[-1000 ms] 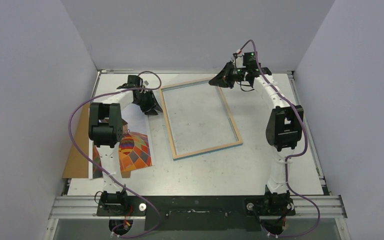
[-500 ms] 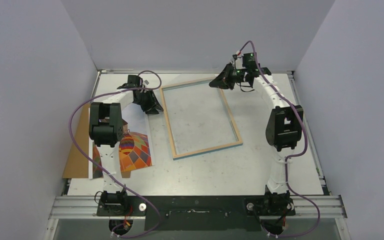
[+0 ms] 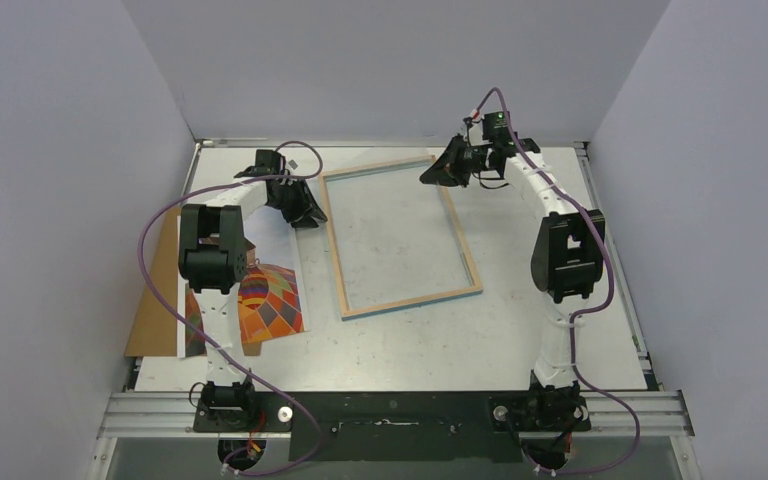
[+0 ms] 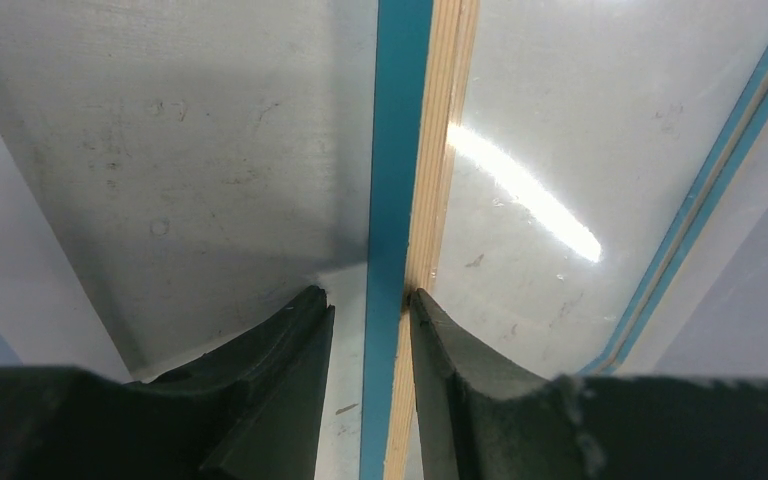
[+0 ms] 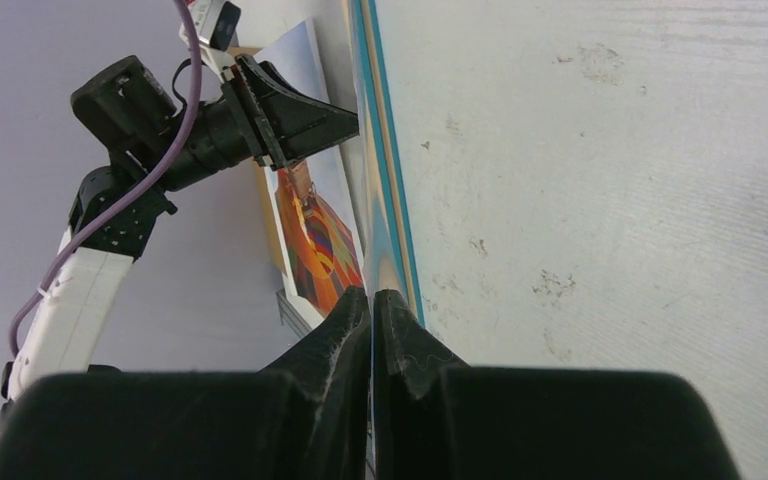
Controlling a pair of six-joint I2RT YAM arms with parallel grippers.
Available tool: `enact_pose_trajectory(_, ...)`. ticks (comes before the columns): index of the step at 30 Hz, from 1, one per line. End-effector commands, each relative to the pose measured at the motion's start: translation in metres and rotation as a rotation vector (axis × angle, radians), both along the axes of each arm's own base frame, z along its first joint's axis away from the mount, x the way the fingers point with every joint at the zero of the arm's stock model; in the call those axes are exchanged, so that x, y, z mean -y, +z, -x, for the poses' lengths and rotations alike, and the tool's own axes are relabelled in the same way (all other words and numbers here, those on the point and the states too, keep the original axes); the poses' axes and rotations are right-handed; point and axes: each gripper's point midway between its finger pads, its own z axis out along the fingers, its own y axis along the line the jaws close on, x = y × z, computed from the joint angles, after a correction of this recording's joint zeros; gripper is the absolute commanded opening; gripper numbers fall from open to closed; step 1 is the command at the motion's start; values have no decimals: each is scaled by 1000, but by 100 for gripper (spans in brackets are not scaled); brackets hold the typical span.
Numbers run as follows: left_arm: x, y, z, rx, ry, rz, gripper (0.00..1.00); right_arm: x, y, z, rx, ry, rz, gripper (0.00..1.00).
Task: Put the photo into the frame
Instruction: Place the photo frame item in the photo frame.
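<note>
The frame (image 3: 411, 302) lies wood-coloured back up at the table's middle, with a clear pane held tilted above it. My right gripper (image 3: 446, 168) is shut on the pane's raised edge; in the right wrist view (image 5: 372, 292) the jaws pinch the pane (image 5: 385, 200) edge-on. My left gripper (image 3: 308, 213) is open astride the frame's left rail (image 4: 400, 150); in the left wrist view (image 4: 365, 295) the right finger touches the wood side and the left finger stands apart. The photo (image 3: 272, 305) with the orange balloon lies left of the frame, partly under my left arm, and also shows in the right wrist view (image 5: 315, 235).
A plain brown backing board (image 3: 153, 300) lies at the table's left edge beside the photo. Grey walls close in the left, back and right sides. My left arm (image 5: 160, 130) shows beyond the frame in the right wrist view.
My right gripper has come down slightly with the clear pane, and the frame has turned a little, its near end swinging left. My left gripper has stayed in place.
</note>
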Motion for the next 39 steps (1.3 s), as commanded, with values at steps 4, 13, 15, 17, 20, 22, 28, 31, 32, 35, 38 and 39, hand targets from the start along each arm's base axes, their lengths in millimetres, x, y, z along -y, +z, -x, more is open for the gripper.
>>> enact_pose_trajectory(4,-3,-5,-16,35,3,-9,33,7,15,12,46,10,57,0)
enact_pose_trajectory(13,-2,-9,-18,21,2,-11,32,12,10,15,55,-9,87,0)
enact_pose_trajectory(15,-2,-10,-19,18,3,-10,32,13,7,14,55,-7,91,0)
enact_pose_trajectory(17,-2,-11,-19,6,16,-10,32,14,4,14,54,-11,104,0)
enact_pose_trajectory(20,-3,-13,-19,1,20,-16,32,22,4,12,60,-27,114,0)
enact_pose_trajectory(22,-2,-14,-19,-3,20,-12,32,22,1,14,55,-21,114,0)
enact_pose_trajectory(28,-2,-18,-19,-16,19,-15,29,26,-14,22,30,-13,137,0)
enact_pose_trajectory(31,-3,-19,-20,-20,17,-16,29,25,-18,22,34,-12,128,0)
enact_pose_trajectory(32,-2,-19,-20,-20,16,-15,29,24,-19,22,38,-5,122,0)
enact_pose_trajectory(35,-2,-19,-20,-22,14,-13,29,19,-18,18,78,13,90,0)
enact_pose_trajectory(38,-2,-20,-20,-23,12,-14,29,11,-11,14,124,24,19,0)
enact_pose_trajectory(39,-2,-20,-20,-24,12,-14,29,10,-9,12,136,18,-2,0)
